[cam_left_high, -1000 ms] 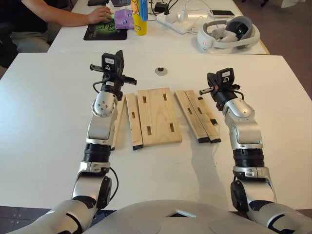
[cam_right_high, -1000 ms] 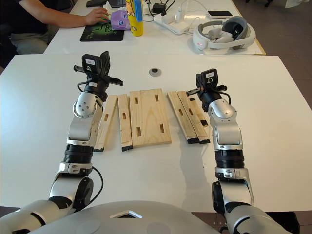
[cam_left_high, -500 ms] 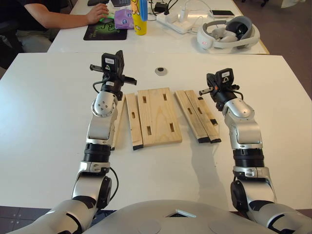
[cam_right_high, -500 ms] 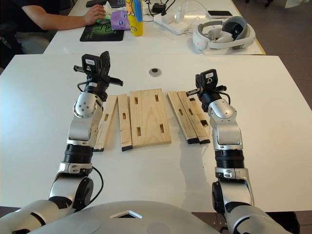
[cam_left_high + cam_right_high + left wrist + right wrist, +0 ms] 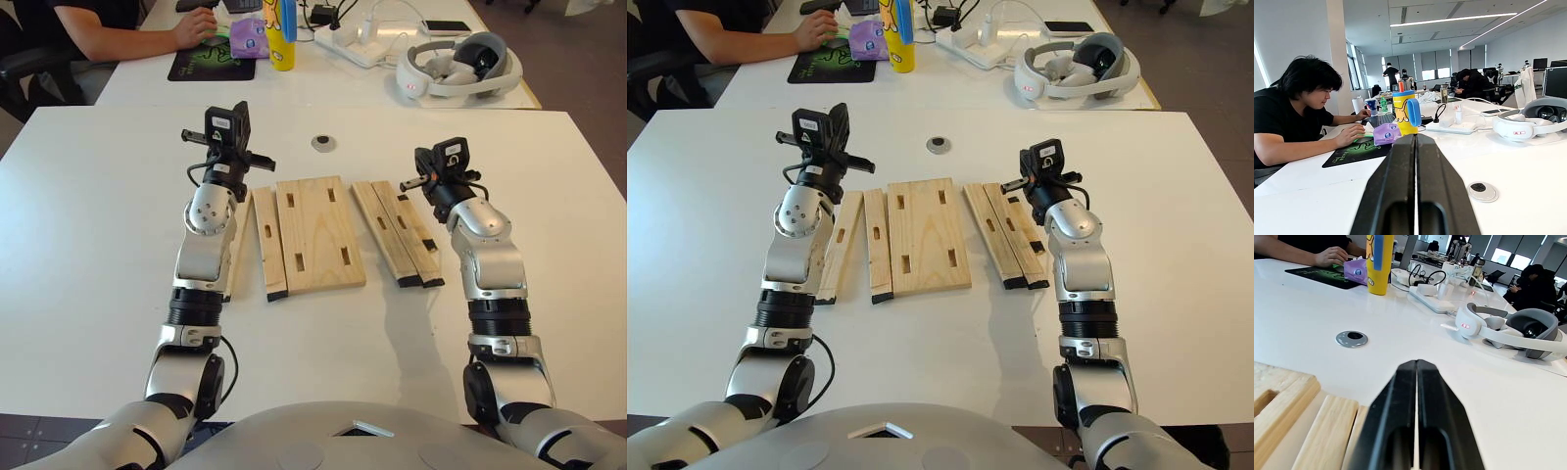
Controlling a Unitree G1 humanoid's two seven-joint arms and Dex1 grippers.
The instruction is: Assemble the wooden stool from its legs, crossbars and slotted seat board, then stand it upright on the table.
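Observation:
The slotted seat board [image 5: 318, 233] lies flat at the middle of the white table [image 5: 108, 225]. Two wooden bars [image 5: 269, 243] lie at its left side, the outer one partly under my left forearm. Several more bars [image 5: 397, 233] lie side by side at its right side. My left gripper [image 5: 1415, 138] is shut and empty, held above the far end of the left bars [image 5: 227, 137]. My right gripper [image 5: 1416, 363] is shut and empty, low over the far end of the right bars [image 5: 1327, 431].
A round metal grommet [image 5: 322, 143] sits in the table just beyond the seat board. On the desk behind stand a yellow bottle [image 5: 282, 34], a power strip [image 5: 358, 44] and a white headset [image 5: 456, 67]. Bare tabletop lies to both sides and in front.

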